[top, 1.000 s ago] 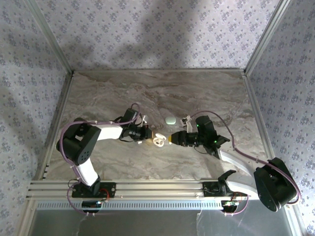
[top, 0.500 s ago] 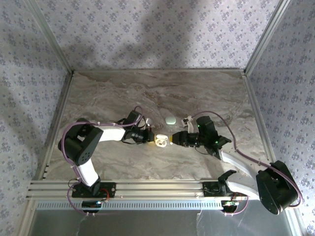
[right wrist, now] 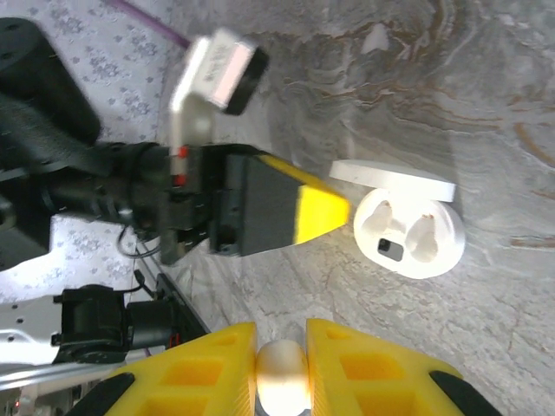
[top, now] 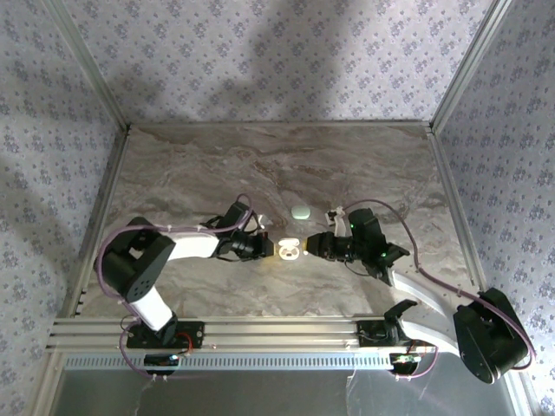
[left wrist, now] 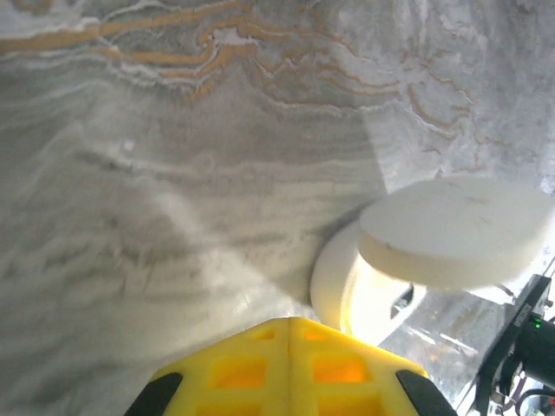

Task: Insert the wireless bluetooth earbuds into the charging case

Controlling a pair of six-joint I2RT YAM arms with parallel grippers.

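White earbud (right wrist: 282,381) sits clenched in right pincer (right wrist: 282,347). Align it over an empty socket (right wrist: 425,234) of the charging case (right wrist: 408,186), then lower slowly. Left pincer (left wrist: 289,329), clenched on nothing, backstops the case.

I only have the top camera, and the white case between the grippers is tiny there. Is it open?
Observer: Yes. In the right wrist view the case lies open, lid raised, and looks empty inside.
Operator: Is the right gripper carrying anything?
Observer: The right gripper is shut on a white earbud, short of the case.
Operator: And the left one?
Observer: In its own wrist view the left gripper is shut with nothing between its fingers. Its tip is right beside the case. I cannot tell if they touch.
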